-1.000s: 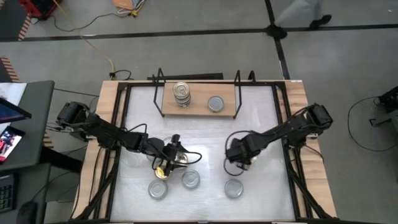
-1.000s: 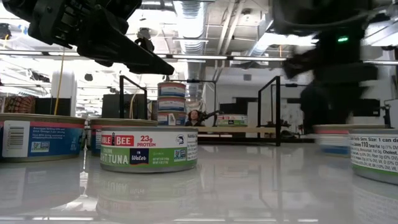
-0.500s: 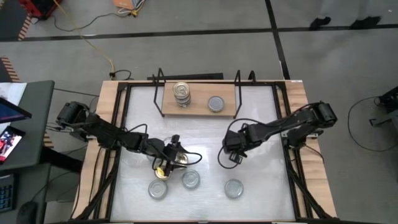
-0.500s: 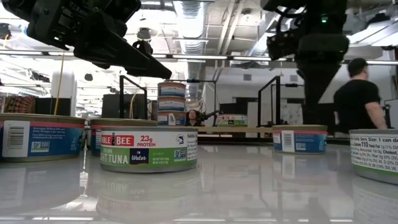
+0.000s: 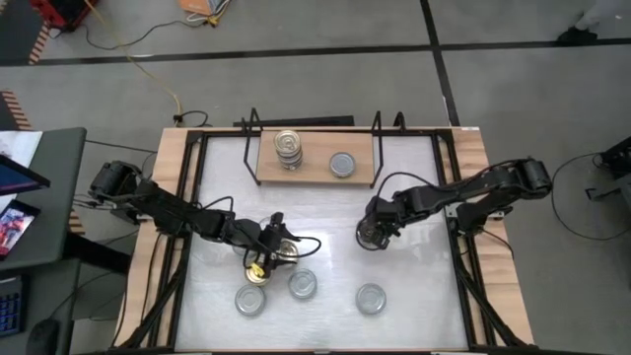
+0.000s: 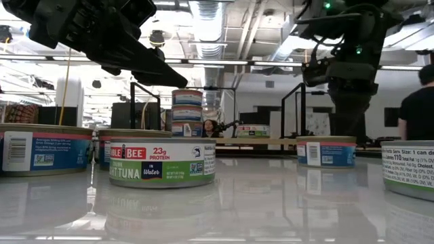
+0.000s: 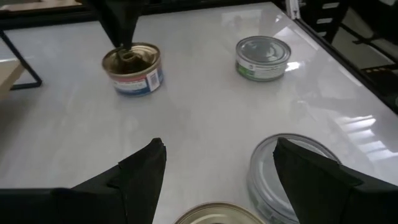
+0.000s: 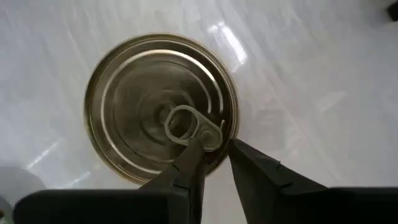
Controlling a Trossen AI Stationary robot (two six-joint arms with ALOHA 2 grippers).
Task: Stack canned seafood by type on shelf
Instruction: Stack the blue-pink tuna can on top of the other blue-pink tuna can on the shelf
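My right gripper (image 5: 373,235) stands over a gold-topped tin (image 8: 161,109) right of the table's middle; the low view shows this tin (image 6: 327,150) standing on the tabletop. My left gripper (image 7: 217,168) is open and hovers left of the middle, just above another gold-topped tin (image 7: 217,214), with a silver-topped tin (image 7: 292,171) beside it. Further silver-topped tins (image 5: 250,299) (image 5: 370,298) sit near the front edge. The shelf (image 5: 314,170) at the far side carries a stack of tins (image 5: 287,146) and a single silver-topped tin (image 5: 342,164). My right gripper has the gold-topped tin by its rim (image 8: 225,134), next to the pull tab. One fingertip (image 8: 191,163) rests on the lid and the other (image 8: 249,163) is outside the wall. The fingers point down from above. The tin stands upright with its base on the table.
A green-labelled tuna tin (image 6: 163,163) and blue-labelled tins (image 6: 44,149) fill the front left in the low view. Black wire frames (image 5: 252,133) close the shelf's ends. White tabletop lies open between the shelf and the grippers. A person (image 6: 417,112) is in the room behind.
My right gripper moved toward the far edge and slightly left, taking the gold-topped tin along during the first half second; the tin then stayed put while the arm's wrist swung toward the right. The left arm kept still.
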